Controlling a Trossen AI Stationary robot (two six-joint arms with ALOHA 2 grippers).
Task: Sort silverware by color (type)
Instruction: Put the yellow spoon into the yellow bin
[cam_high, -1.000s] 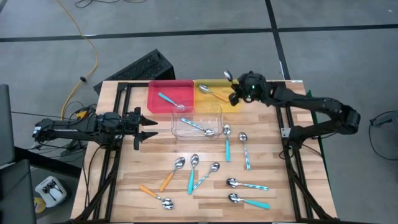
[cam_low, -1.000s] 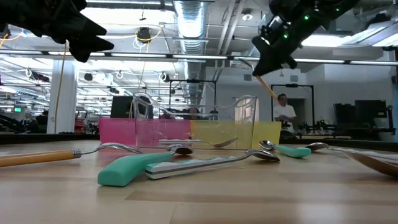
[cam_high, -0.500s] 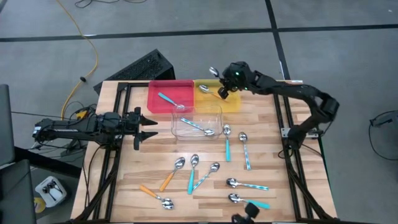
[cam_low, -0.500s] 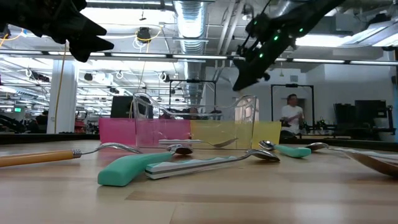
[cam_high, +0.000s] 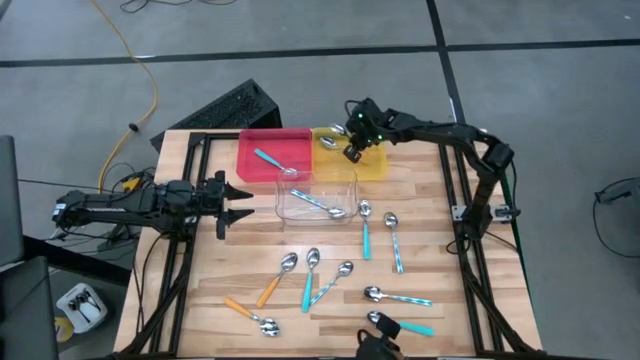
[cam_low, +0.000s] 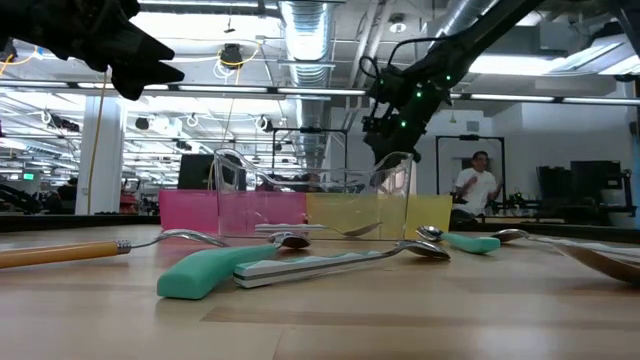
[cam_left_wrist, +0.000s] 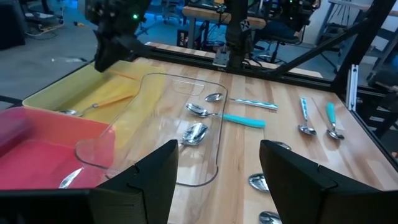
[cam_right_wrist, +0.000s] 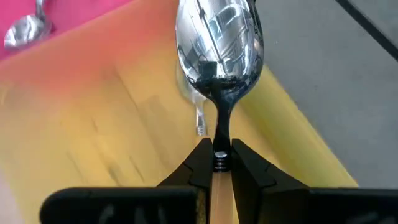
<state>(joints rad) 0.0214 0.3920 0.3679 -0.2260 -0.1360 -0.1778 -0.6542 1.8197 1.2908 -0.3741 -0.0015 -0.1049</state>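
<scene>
My right gripper (cam_high: 350, 150) hangs over the yellow tray (cam_high: 376, 165) at the far edge, shut on an orange-handled spoon (cam_right_wrist: 219, 37). Another spoon (cam_right_wrist: 200, 121) lies in that tray under it. A teal spoon (cam_high: 270, 160) lies in the red tray (cam_high: 250, 150), and a pale blue one (cam_high: 320, 205) in the clear tray (cam_high: 345, 185). Several spoons (cam_high: 365, 235) lie flat on the wood. My left gripper (cam_high: 238, 195) waits open at the table's left side, above the table. My right gripper pinches the spoon between its two fingertips at the neck (cam_right_wrist: 219, 163), where the metal meets the orange handle. The fingers slant down from the table's right and lie along the spoon. The bowl (cam_right_wrist: 219, 56) sticks out ahead of them, clear above the yellow tray.
Teal, orange and pale blue spoons are scattered over the near half (cam_high: 310, 280). A dark thing (cam_high: 378, 335) shows at the near edge. The arms' black frames (cam_high: 470, 230) stand along both sides. A person (cam_low: 468, 185) stands in the room beyond.
My right gripper has carried the spoon toward the table's left along the far edge and down over the yellow tray, tipping more steeply downward and rolling. It stays shut on the spoon. A dark thing has come in at the near edge.
</scene>
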